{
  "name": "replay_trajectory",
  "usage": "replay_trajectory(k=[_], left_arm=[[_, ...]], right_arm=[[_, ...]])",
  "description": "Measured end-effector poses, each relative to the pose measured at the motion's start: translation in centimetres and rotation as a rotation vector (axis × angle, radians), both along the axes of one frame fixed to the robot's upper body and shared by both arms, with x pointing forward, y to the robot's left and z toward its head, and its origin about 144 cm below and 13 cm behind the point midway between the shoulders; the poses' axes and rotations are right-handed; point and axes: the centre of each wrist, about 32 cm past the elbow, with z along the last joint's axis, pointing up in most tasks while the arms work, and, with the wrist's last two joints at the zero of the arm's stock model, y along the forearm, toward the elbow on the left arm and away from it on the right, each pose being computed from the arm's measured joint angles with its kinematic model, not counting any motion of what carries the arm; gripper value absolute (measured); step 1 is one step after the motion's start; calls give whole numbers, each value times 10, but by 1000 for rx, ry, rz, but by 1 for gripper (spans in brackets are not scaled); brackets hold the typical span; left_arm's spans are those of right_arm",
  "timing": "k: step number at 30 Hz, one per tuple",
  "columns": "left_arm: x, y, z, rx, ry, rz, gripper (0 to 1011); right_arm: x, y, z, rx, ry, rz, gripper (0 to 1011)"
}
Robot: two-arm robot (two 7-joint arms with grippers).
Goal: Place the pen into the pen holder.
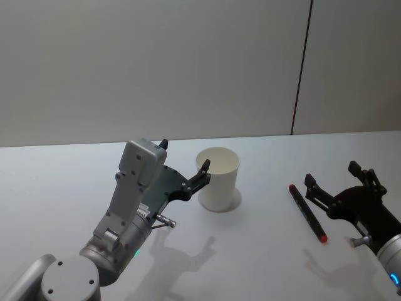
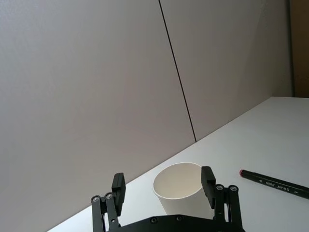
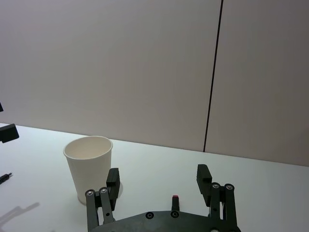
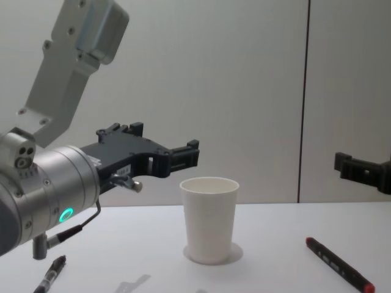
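Note:
The pen holder [image 1: 218, 179] is a plain white cup standing upright near the middle of the white table [image 1: 263, 263]. A black pen [image 1: 307, 213] with red ends lies flat to its right. My left gripper [image 1: 185, 155] hovers open just left of the cup, raised above the table, and nothing is between its fingers. In the left wrist view the cup [image 2: 181, 188] sits just beyond the open fingers [image 2: 208, 181]. My right gripper [image 1: 331, 174] is open and empty, right of the pen. The pen's red tip [image 3: 175, 198] shows between its fingers [image 3: 203, 176] in the right wrist view.
A second dark pen [image 4: 52, 274] lies on the table under my left arm, also seen as a pen [image 1: 164, 219] beside the forearm. A plain wall [image 1: 188, 69] with a dark vertical seam runs behind the table.

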Motion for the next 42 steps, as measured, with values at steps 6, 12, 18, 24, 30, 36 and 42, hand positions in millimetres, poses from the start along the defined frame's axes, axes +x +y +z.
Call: replay_trajectory(k=[6,12,18,24,30,36,42], left_arm=[[0,0,0,0,0,0,1000],[0,0,0,0,0,0,1000],[0,0,0,0,0,0,1000],[0,0,0,0,0,0,1000],[0,0,0,0,0,0,1000],[0,0,0,0,0,0,1000],[0,0,0,0,0,0,1000]], right_arm=[[0,0,0,0,0,0,1002],[0,0,0,0,0,0,1001],[0,0,0,0,0,0,1001],[0,0,0,0,0,0,1002],[0,0,0,0,0,0,1002],[0,0,0,0,0,0,1002],[0,0,0,0,1,0,1002]])
